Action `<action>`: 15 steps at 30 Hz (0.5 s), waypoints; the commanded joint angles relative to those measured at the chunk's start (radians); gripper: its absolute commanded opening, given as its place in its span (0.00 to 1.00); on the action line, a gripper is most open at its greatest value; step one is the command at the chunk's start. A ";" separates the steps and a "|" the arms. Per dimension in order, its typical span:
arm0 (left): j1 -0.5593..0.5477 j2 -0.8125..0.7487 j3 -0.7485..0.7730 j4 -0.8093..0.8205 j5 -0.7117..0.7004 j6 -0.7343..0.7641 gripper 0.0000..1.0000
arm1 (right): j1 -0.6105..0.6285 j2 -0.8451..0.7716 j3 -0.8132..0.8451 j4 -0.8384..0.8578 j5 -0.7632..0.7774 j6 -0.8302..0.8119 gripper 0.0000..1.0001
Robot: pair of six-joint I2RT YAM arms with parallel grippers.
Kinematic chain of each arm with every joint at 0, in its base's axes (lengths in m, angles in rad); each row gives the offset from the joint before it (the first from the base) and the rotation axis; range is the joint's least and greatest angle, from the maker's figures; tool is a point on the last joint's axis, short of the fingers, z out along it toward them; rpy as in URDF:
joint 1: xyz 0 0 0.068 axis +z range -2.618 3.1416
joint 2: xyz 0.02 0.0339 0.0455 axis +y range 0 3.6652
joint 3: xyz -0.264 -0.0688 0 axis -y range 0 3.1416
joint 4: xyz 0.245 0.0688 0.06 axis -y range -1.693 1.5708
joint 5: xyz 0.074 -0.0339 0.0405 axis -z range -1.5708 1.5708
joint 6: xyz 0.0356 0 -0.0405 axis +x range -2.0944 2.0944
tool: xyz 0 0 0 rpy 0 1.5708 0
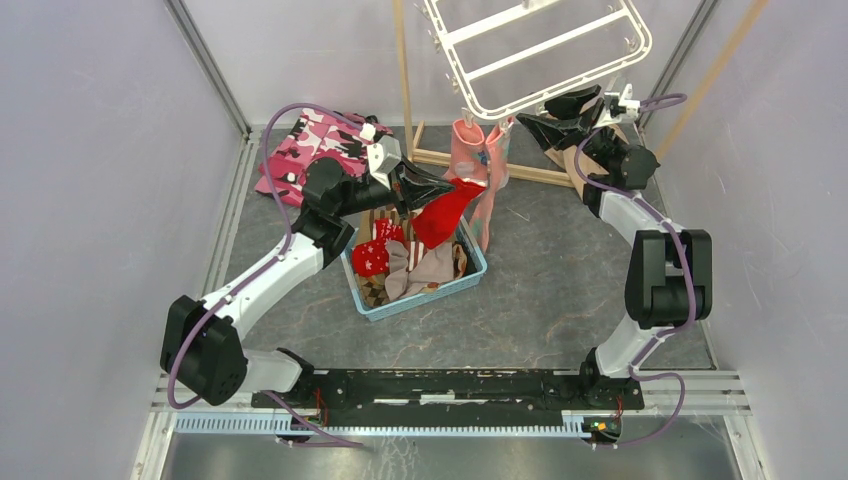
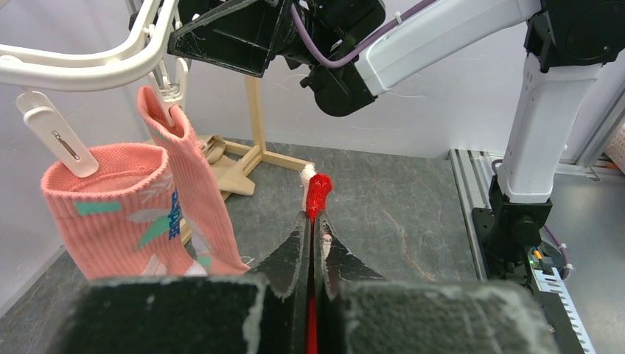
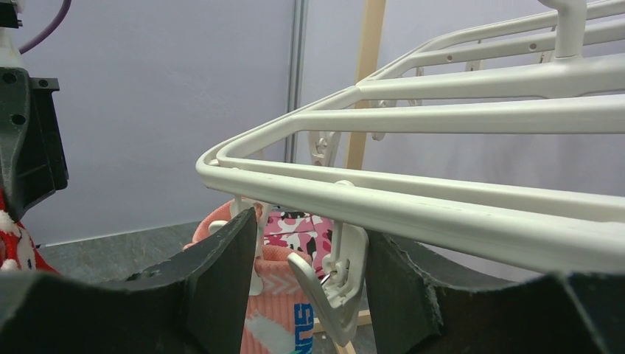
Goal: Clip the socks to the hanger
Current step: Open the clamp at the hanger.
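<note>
On the grey tabletop (image 1: 560, 270), just ahead of the arm bases, a blue basket (image 1: 431, 293) holds a heap of socks (image 1: 410, 262), red with white marks, brown and grey. Over its far rim, the left arm's fingers (image 2: 295, 251) are pressed tight on a red sock (image 1: 445, 212). Its short end pokes out past their tips and the rest hangs down over the basket. Just beyond, two salmon-pink socks (image 2: 110, 206) with teal and white patches hang side by side, each clipped by a white peg under the near rim of the hanger (image 3: 472, 116). The hanger's white frame is tilted above the far part of the tabletop. To the right of the pink socks, the right arm's fingers (image 3: 221, 280) stand apart around another peg (image 3: 332, 276) on that rim, holding nothing. A thin wooden stand (image 1: 403, 70) rises behind the socks, and a pink camouflage garment (image 1: 300, 150) lies in the far left corner.
</note>
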 commanded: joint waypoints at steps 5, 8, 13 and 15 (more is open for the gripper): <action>0.003 -0.007 0.027 0.027 0.008 0.015 0.02 | -0.006 -0.056 0.008 0.042 -0.039 0.002 0.58; 0.003 -0.009 0.024 0.027 0.008 0.015 0.02 | -0.009 -0.063 0.005 0.038 -0.043 0.003 0.58; 0.002 -0.010 0.022 0.027 0.008 0.015 0.02 | -0.013 -0.076 -0.012 0.035 -0.049 0.002 0.58; 0.003 -0.011 0.021 0.029 0.009 0.015 0.02 | -0.014 -0.081 -0.015 0.032 -0.053 0.000 0.58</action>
